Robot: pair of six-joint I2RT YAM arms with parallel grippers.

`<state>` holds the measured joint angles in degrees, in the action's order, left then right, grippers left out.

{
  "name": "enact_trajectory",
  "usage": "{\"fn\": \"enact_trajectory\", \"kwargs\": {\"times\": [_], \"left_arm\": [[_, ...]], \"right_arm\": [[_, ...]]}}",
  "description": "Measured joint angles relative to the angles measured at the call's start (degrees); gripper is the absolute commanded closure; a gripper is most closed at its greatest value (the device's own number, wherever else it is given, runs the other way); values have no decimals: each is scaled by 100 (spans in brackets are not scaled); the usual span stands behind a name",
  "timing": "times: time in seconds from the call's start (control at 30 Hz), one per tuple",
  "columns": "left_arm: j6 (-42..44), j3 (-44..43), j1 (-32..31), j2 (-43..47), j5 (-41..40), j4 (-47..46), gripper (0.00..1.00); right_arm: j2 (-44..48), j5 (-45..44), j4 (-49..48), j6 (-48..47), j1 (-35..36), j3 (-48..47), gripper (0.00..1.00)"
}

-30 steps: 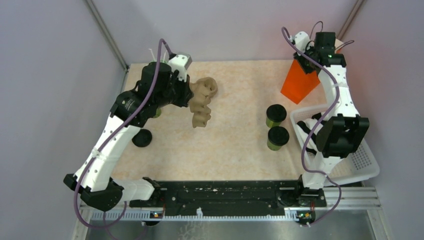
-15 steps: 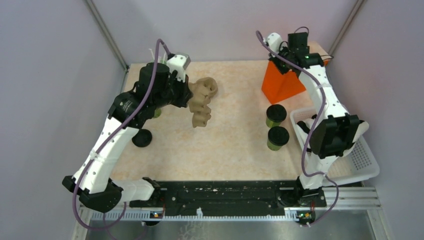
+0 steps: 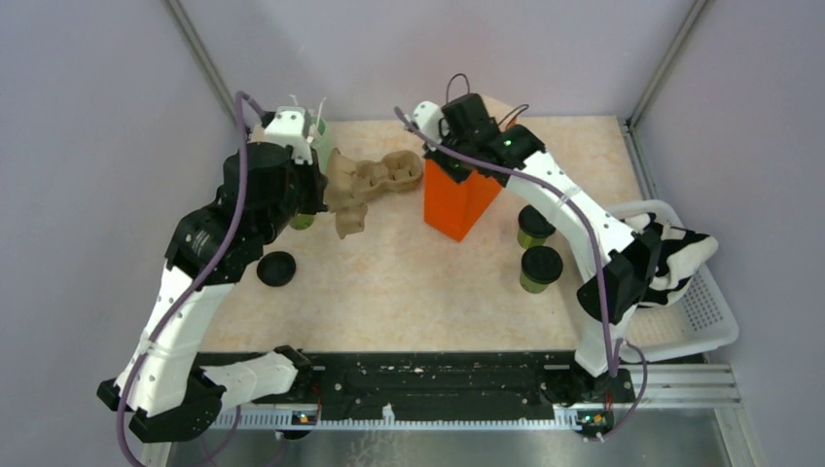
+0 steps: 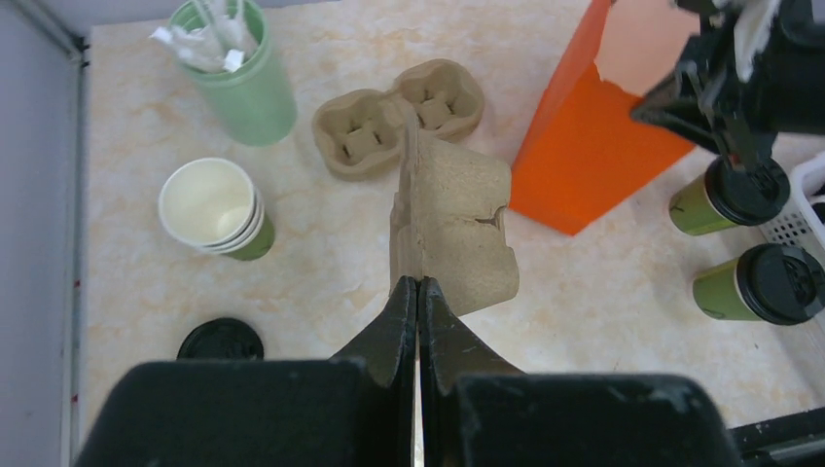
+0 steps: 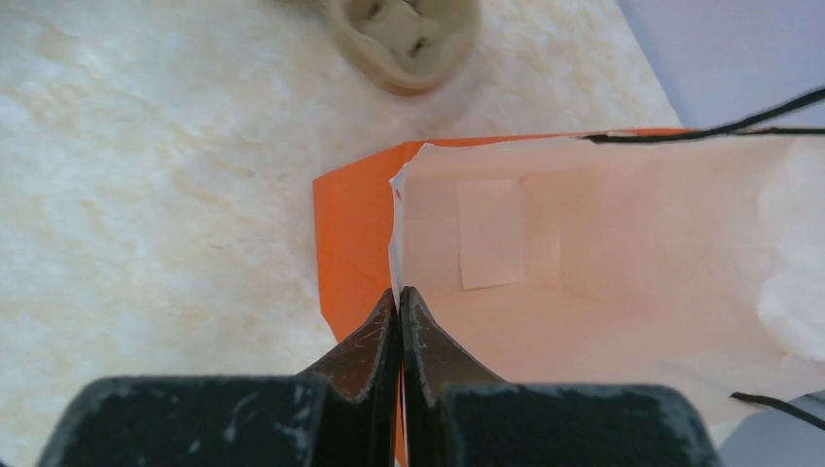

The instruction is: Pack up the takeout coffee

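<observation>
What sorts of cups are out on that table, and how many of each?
Lidded coffee cups: 2
Stack of lidless paper cups: 1
Pale-green cup of white sticks: 1
Total: 4

Orange bag (image 3: pixel 455 199), pulp carrier (image 4: pixel 457 224), white basket (image 3: pixel 705 321)

Between carrier (image 3: pixel 375 178) and takeout coffees (image 3: pixel 541 266), bag (image 3: pixel 455 202)
</observation>
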<state>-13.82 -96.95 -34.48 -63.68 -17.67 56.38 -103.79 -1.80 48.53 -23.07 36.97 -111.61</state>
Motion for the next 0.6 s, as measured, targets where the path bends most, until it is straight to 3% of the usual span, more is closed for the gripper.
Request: {"fn": "enact_trajectory", "kwargs": {"times": [0.3,0.53,0.6], "left_arm": [[-284,-2,0,461,-1108,243,100],[-299,-125,-2,492,-1488,243,100],[-299,-188,0,492,-1519,240,100]], "right_arm": [[0,-1263,997,1709,1963,-546,100],[-188,-2114,1449,3289,3130,-940,100],[-321,-2232,1499,3620,3320,-1047,93]]}}
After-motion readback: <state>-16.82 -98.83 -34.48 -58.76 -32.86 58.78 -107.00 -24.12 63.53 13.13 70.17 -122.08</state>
